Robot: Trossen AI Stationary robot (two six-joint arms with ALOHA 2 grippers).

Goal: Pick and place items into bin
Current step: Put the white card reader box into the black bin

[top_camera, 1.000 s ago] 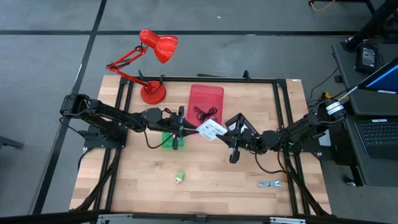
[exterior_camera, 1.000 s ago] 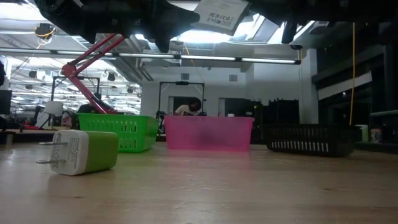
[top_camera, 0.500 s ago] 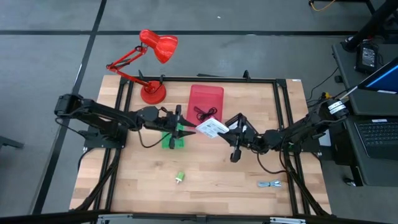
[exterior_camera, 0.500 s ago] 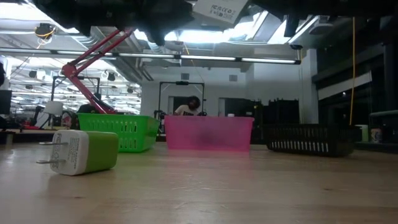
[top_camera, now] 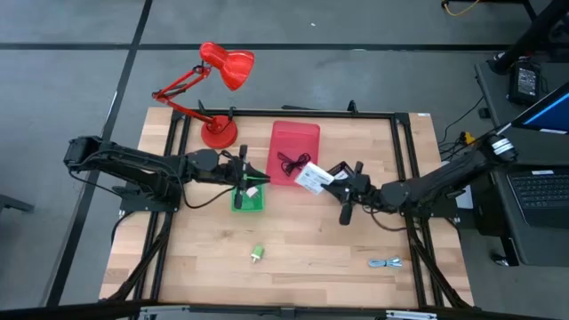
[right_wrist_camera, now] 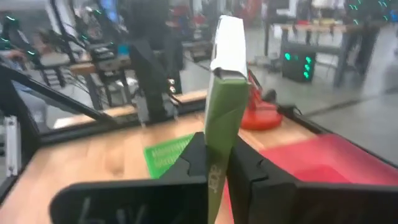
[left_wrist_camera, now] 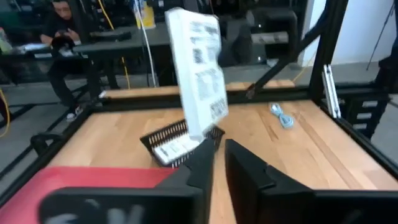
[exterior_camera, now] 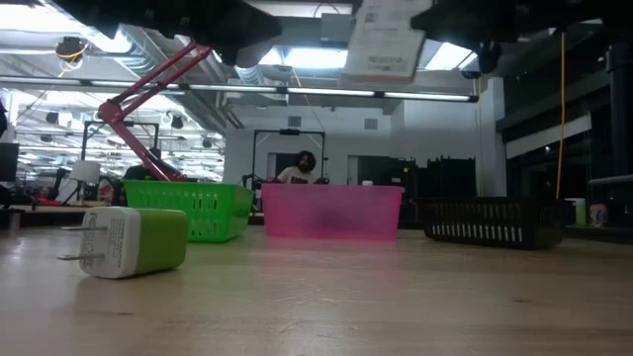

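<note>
My right gripper [top_camera: 331, 178] is shut on a white printed packet [top_camera: 311, 178] and holds it high over the near right corner of the red bin [top_camera: 294, 130]. A black coiled cable [top_camera: 292, 163] lies inside that bin. My left gripper [top_camera: 255, 178] hovers over the green bin [top_camera: 247, 201]; its fingers stand almost together and hold nothing. A small green charger [top_camera: 256, 253] rests on its side on the table. A blue-grey coiled cable [top_camera: 385, 263] lies near the table's near right corner. My right gripper pinches the packet's edge [right_wrist_camera: 219, 134] between its two fingers [right_wrist_camera: 193, 158], coming about level from the table's right. The packet is lifted clear of the table and stands nearly vertical [exterior_camera: 381, 44], edge-on to the wrist camera.
The red desk lamp [top_camera: 218, 89] stands at the table's far left, its base beside the red bin. A black frame runs around the table's edges. Bare wood lies between the charger [exterior_camera: 134, 240] and the blue-grey cable [left_wrist_camera: 280, 115].
My right gripper has carried the packet a little toward the table's right and far edge, and the packet has turned from slanted to nearly vertical. My left gripper has drawn back toward the table's left, away from the packet, to above the green bin.
</note>
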